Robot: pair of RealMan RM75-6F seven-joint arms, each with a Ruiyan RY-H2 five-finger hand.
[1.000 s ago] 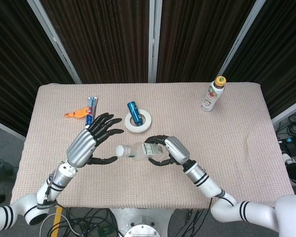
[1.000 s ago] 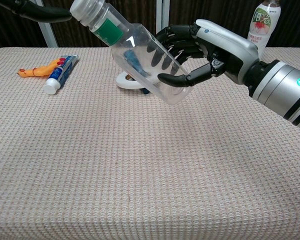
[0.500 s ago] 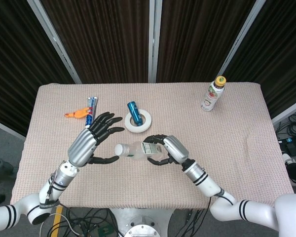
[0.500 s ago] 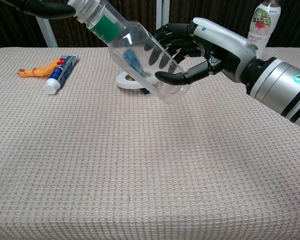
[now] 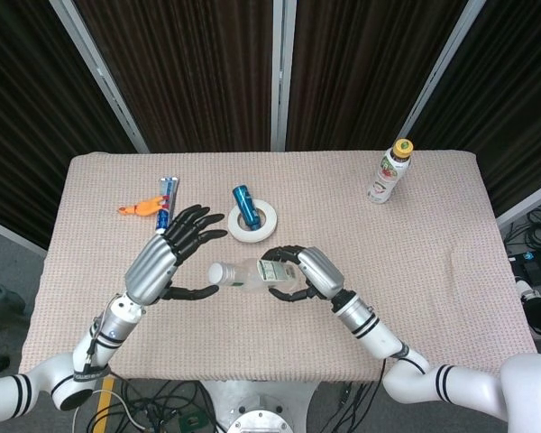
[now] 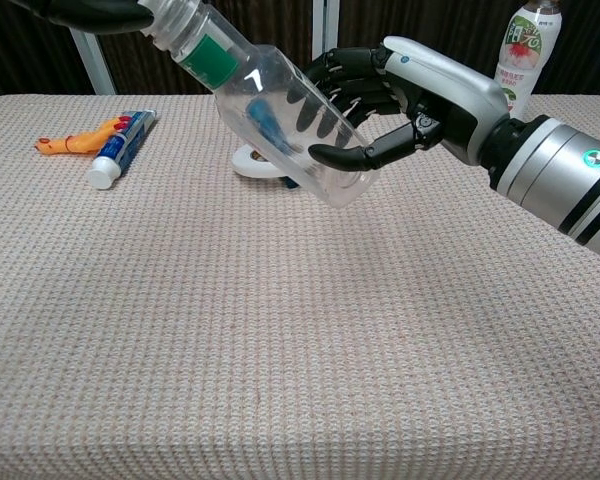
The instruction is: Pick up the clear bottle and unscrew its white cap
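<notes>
Clear bottle (image 5: 252,274) — green-banded, tilted above the table — white cap (image 5: 218,272) on.

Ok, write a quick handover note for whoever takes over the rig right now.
Right robot hand: grips the clear bottle, raised off the table and tilted, cap toward the left.
Left robot hand: open, fingers spread at the white cap; no grip visible.
Done: bottle picked up.
Left: close the left robot hand on the cap and unscrew it; the cap is on.

Head view overhead, chest view low (close), table (image 5: 415,271) shared.
</notes>
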